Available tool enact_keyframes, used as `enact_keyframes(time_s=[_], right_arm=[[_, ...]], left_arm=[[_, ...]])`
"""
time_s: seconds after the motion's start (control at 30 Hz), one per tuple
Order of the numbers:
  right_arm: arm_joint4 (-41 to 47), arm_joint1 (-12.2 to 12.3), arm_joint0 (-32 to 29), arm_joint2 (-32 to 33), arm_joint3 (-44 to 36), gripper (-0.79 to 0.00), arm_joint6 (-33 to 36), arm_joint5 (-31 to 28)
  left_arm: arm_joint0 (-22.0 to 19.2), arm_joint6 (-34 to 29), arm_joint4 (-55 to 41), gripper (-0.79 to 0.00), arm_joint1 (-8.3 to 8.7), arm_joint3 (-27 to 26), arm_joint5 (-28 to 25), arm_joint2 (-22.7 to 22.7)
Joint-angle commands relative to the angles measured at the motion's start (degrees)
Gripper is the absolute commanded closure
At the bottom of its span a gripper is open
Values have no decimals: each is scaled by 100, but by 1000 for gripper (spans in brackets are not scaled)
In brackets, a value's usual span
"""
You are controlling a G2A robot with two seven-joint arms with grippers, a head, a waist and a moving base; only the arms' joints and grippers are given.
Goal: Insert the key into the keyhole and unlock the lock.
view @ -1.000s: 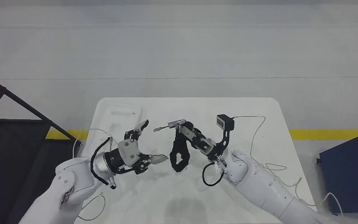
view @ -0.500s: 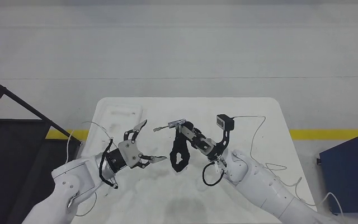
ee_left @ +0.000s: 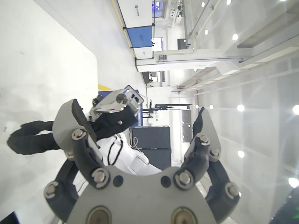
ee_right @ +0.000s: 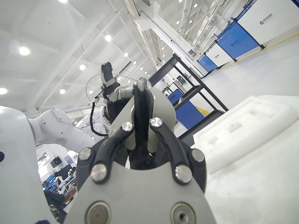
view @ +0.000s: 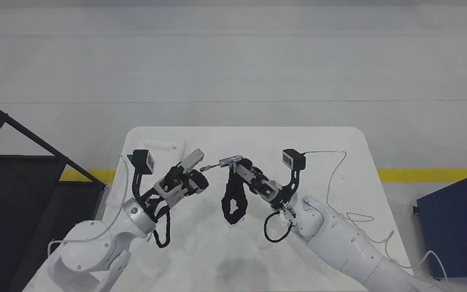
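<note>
Hanging above the middle of the table (view: 328, 153), the lock (view: 229, 158) is gripped tightly by the right hand (view: 238, 168), and its black loop (view: 232, 204) is left drooping toward the tabletop. The left hand (ee_left: 140, 111) is held released, fingers spread wide, just beside the lock's silver end. A thin metal piece (view: 209, 167) is seen jutting from the lock toward the left hand; whether it is the key cannot be told. A white foam tray (view: 157, 148) is set near the table's far left corner.
</note>
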Motion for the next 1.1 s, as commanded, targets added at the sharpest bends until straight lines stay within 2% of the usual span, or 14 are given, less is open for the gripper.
enact_keyframes(time_s=[0.0, 0.1, 0.13, 0.2, 0.3, 0.37, 0.5, 0.57, 0.63, 0.7, 0.77, 0.87, 1.07], right_arm=[[0, 0, 0, 0, 0, 0, 0, 0], [0, 0, 0, 0, 0, 0, 0, 0], [0, 0, 0, 0, 0, 0, 0, 0], [0, 0, 0, 0, 0, 0, 0, 0], [0, 0, 0, 0, 0, 0, 0, 0], [0, 0, 0, 0, 0, 0, 0, 0], [0, 0, 0, 0, 0, 0, 0, 0], [0, 0, 0, 0, 0, 0, 0, 0], [0, 0, 0, 0, 0, 0, 0, 0], [0, 0, 0, 0, 0, 0, 0, 0], [0, 0, 0, 0, 0, 0, 0, 0], [0, 0, 0, 0, 0, 0, 0, 0], [0, 0, 0, 0, 0, 0, 0, 0]], left_arm=[[0, -6, -836, -785, 0, -1, -7, 0], [0, -6, -836, -785, 0, -1, -7, 0], [-27, 52, -566, -785, 8, -1, 2, -35], [-30, 93, 854, -785, 64, -89, 273, 10], [-21, -56, 1658, -785, 79, -135, 337, 227], [-20, -206, 1848, -785, 75, -144, 398, 379], [-134, -123, 2848, -785, 83, -149, 499, 515], [-189, 143, 3422, -785, 75, -149, 334, 558], [-246, 380, 3966, -785, 67, -149, -110, 588], [-208, 349, 4385, -785, 70, -149, -672, 657], [-76, 170, 4579, -785, 79, -141, -843, 651], [2, 125, 5425, -785, 106, -149, -1266, 549], [2, 125, 5425, -785, 106, -149, -1266, 549]])
